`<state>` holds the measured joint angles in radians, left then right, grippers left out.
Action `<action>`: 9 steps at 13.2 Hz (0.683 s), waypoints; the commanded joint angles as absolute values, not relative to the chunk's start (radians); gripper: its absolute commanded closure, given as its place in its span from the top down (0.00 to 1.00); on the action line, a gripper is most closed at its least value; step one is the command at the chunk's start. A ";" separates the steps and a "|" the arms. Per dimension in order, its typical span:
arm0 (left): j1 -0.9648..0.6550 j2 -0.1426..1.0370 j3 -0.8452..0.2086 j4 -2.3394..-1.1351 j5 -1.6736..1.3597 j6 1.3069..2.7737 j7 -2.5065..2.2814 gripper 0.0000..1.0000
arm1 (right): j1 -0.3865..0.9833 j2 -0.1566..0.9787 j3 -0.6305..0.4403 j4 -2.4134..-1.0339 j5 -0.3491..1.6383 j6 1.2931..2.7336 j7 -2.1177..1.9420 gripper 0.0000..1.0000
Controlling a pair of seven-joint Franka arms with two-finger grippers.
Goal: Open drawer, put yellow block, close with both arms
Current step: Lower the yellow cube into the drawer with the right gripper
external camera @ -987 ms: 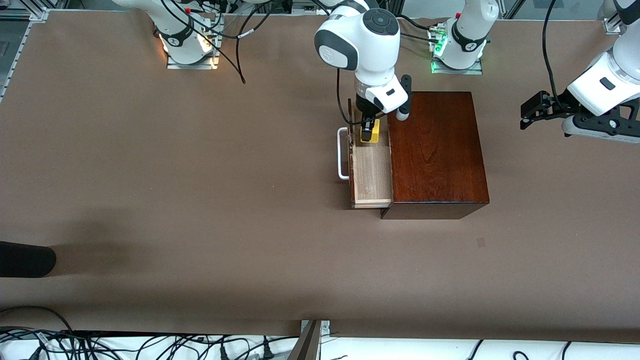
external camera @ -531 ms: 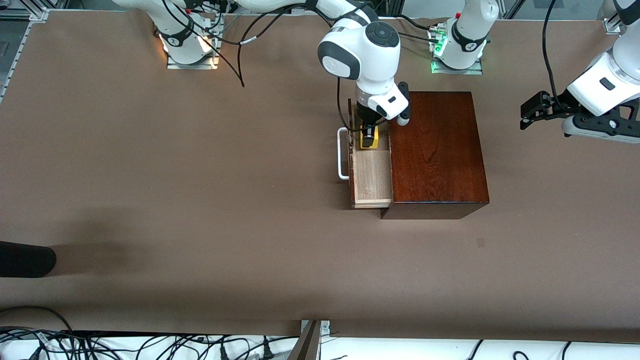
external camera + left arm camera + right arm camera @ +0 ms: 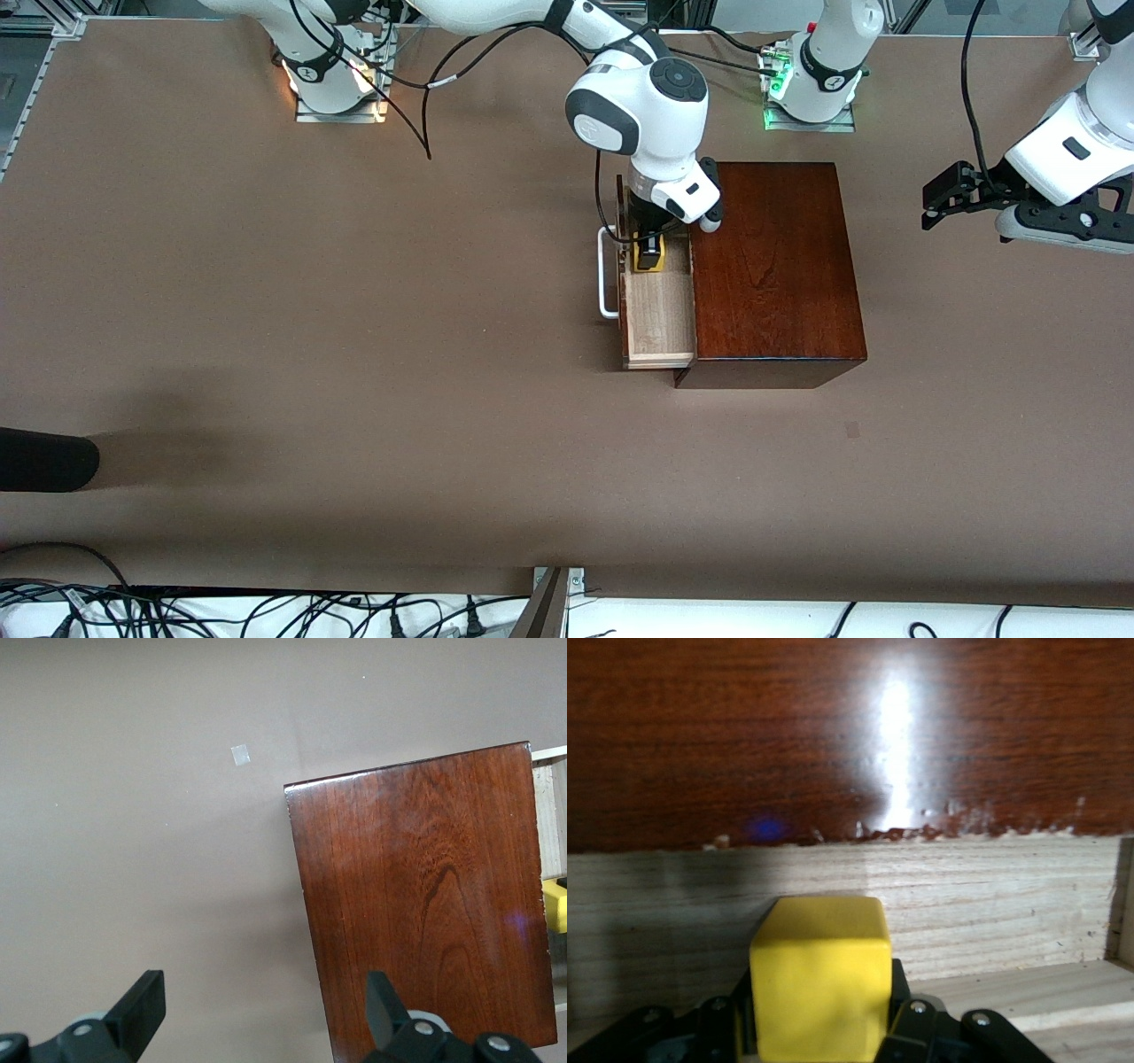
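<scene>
On the brown table [image 3: 354, 354], the drawer [image 3: 657, 310] is pulled out of the dark mahogany box [image 3: 775, 266] toward the right arm's end of the table. Its pale wood tray is open to view and its white handle [image 3: 606, 275] stands on the dark front panel.

Farther from the front camera, at the drawer's end nearest the robots' bases, the right claw [image 3: 649, 252] is down inside the tray. Its fingers are closed narrowly on the yellow block [image 3: 651, 258], one on each side of the cube; the right wrist view shows the yellow block [image 3: 819, 974] gripped between the black fingers [image 3: 921, 1028], with the tray's pale inner wall and the glossy box face just past it. Whether the cube rests on the tray floor cannot be told. The right arm reaches from its base across the table and bends steeply down at the wrist, so the claw points straight down into the drawer.

The left claw [image 3: 943, 195] hangs in the air over bare table at the left arm's end, well apart from the box. Its fingers [image 3: 146, 1010] are spread wide and hold nothing. The left arm waits there, its wrist camera looking down on the box top [image 3: 425, 895] and a sliver of the yellow block [image 3: 556, 906].
</scene>
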<state>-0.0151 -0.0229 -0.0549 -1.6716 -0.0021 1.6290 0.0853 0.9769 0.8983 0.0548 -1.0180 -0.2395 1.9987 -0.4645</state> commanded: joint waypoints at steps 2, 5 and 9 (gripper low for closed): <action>-0.020 -0.005 -0.051 -1.631 -0.012 1.601 0.103 1.00 | 0.982 0.917 0.049 -0.986 -0.258 1.996 -0.482 0.06; -0.020 -0.005 -0.051 -1.631 -0.012 1.601 0.104 1.00 | 0.980 0.923 0.049 -0.989 -0.261 1.997 -0.482 0.11; -0.020 -0.006 -0.051 -1.631 -0.012 1.601 0.103 1.00 | 0.977 0.920 0.049 -0.986 -0.261 1.996 -0.482 1.00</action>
